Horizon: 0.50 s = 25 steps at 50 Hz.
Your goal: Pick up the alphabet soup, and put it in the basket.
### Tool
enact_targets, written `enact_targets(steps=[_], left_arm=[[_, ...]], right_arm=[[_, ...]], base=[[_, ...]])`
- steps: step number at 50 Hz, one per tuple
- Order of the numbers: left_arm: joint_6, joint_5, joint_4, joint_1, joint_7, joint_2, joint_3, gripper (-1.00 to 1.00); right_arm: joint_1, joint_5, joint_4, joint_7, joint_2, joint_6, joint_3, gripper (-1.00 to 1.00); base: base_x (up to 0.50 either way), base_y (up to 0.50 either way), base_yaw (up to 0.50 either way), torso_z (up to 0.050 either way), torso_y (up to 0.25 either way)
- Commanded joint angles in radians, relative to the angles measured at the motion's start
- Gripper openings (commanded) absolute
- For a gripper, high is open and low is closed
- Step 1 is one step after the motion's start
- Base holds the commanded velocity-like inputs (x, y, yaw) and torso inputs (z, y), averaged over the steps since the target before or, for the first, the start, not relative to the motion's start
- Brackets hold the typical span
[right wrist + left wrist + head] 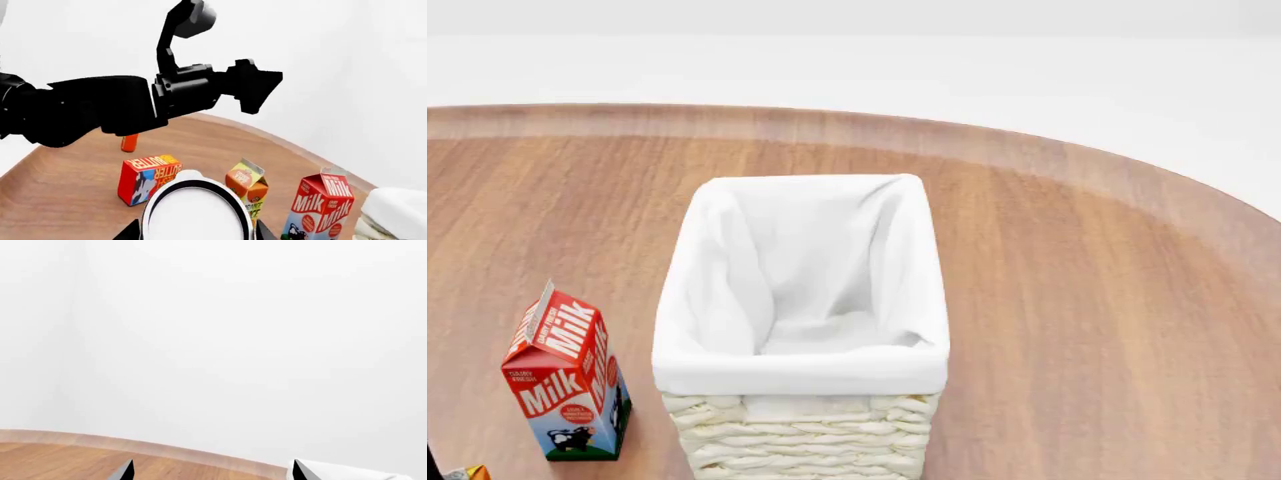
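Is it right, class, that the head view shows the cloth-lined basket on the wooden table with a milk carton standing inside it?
Not quite. The head view shows the basket empty; the milk carton stands on the wooden table beside the basket, not inside it.

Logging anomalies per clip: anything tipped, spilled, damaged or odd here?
Nothing stands out. The basket stands upright on the table with its liner in place and nothing inside. The milk carton, butter box and orange juice carton all stand upright, and nothing is spilled.
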Motion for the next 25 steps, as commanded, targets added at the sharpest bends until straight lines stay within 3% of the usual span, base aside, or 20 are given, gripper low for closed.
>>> enact_targets(steps=[1, 25], left_arm=[[0.001, 0.000, 0.002, 0.002, -0.003, -0.002, 0.001, 1.00], [0.000, -0.007, 0.010, 0.004, -0.009, -0.009, 0.002, 1.00]], right_arm=[[-0.039, 0.132, -0.087, 0.007, 0.038, -0.092, 0.048, -1.00], [-0.120, 0.318, -0.303, 0.102, 0.099, -0.168, 0.128, -1.00]], base=[[0.00, 0.00, 0.00, 0.000, 0.010], [0.00, 0.00, 0.00, 0.000, 0.000]])
